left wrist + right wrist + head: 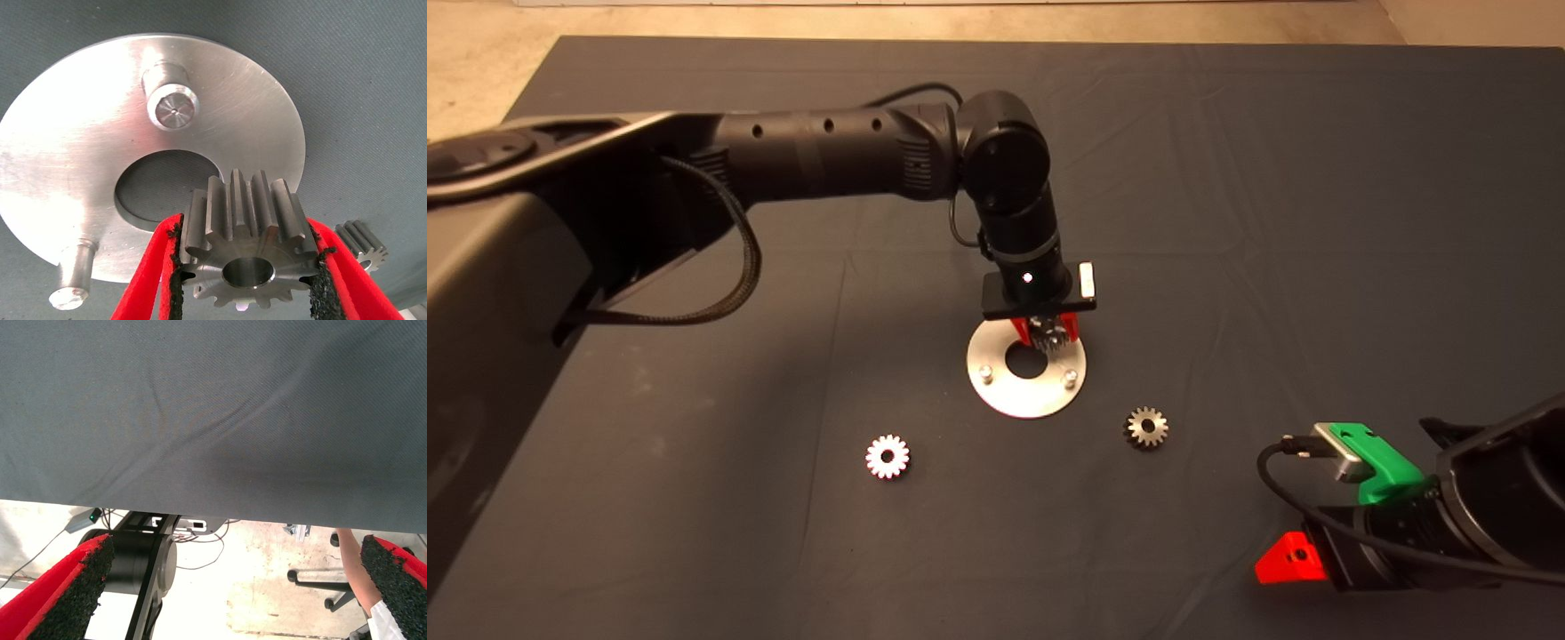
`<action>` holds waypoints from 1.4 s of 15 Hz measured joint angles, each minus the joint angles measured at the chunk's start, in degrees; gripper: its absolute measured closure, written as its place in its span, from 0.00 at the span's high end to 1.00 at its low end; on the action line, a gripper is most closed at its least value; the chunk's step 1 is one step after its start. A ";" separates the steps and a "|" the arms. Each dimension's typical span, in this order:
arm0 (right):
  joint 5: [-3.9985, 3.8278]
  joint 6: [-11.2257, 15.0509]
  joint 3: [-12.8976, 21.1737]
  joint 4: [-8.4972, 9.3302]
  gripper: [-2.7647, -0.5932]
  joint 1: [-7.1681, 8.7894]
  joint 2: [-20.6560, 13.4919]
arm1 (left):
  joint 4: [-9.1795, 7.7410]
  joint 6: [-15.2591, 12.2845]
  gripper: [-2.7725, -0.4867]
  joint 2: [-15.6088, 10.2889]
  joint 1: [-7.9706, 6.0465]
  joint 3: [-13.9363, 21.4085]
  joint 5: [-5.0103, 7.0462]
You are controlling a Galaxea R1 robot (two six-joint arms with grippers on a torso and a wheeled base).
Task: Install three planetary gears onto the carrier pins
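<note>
Nearest us, at the head view's five o'clock, we see the right gripper parked with jaws spread wide, one finger partly cut off. Two small grey-steel toothed planetary gears lie on the dark desk mat at seven and five o'clock of the flat shiny silver ring-shaped disc. The left gripper clamps a third gear over the disc's twelve-o'clock edge, hiding one pin; two short silver cylindrical carrier pins show.

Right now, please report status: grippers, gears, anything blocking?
Left gripper shut on one gear, over the disc. Right gripper parked low right, jaws open. Two gears on mat. Both visible pins bare, nothing blocking.
</note>
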 joint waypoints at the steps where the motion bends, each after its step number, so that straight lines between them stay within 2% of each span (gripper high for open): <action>1: 0.05 0.00 0.02 0.03 0.99 0.00 0.05 | 0.00 0.00 0.21 0.00 -0.23 -0.02 0.05; 7: -0.04 0.07 0.00 0.06 0.99 0.00 0.05 | 0.24 0.01 0.21 0.00 -0.69 -0.02 0.13; 8: -0.04 0.11 0.00 0.06 0.99 0.00 0.05 | 0.63 0.00 0.21 0.00 -0.80 -0.02 0.18; 11: -0.04 0.17 0.02 0.06 0.99 0.00 0.05 | 3.85 0.02 0.21 0.02 -0.80 -0.04 0.22; 12: -0.04 0.19 0.02 0.06 0.99 0.00 0.05 | 4.24 0.00 0.21 0.02 -0.80 -0.11 0.45; 21: -0.01 0.20 0.02 0.09 0.99 0.00 0.05 | 5.18 0.49 0.21 0.15 -0.80 -2.09 1.29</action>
